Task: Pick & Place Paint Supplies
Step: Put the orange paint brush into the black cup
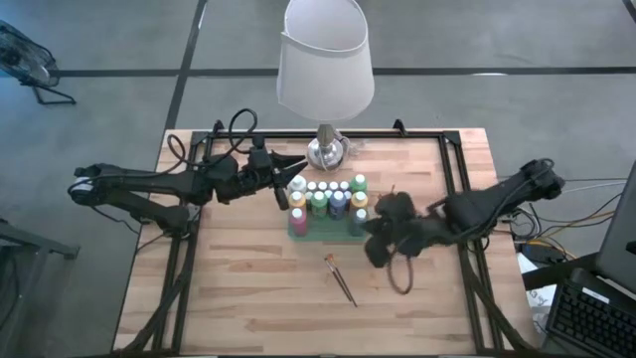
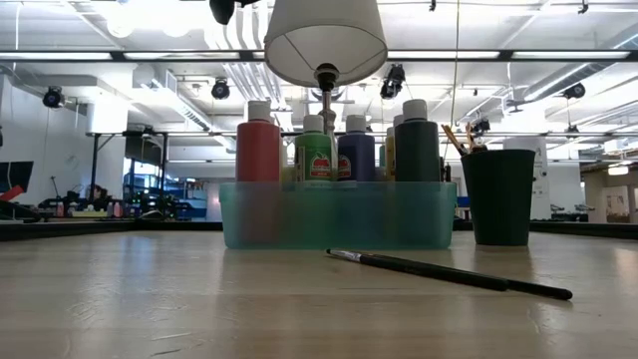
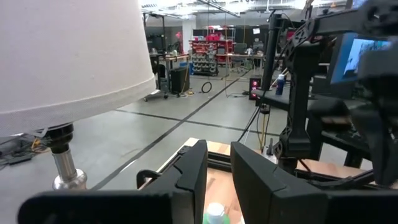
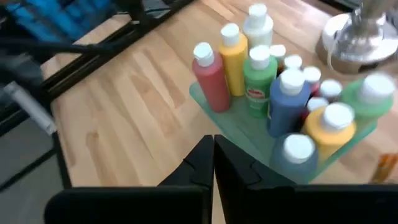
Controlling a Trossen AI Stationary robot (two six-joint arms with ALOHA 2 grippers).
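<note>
With right gripper (image 4: 213, 163) pinched empty, reopen and drop squarely over brush (image 1: 340, 278) lying just beside.

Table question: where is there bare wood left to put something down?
Bare: the left side of the table, from the tray to the near edge, and the near right corner past the brush. Crowded: the far middle, with lamp, bottles, cup and both end effectors.
</note>
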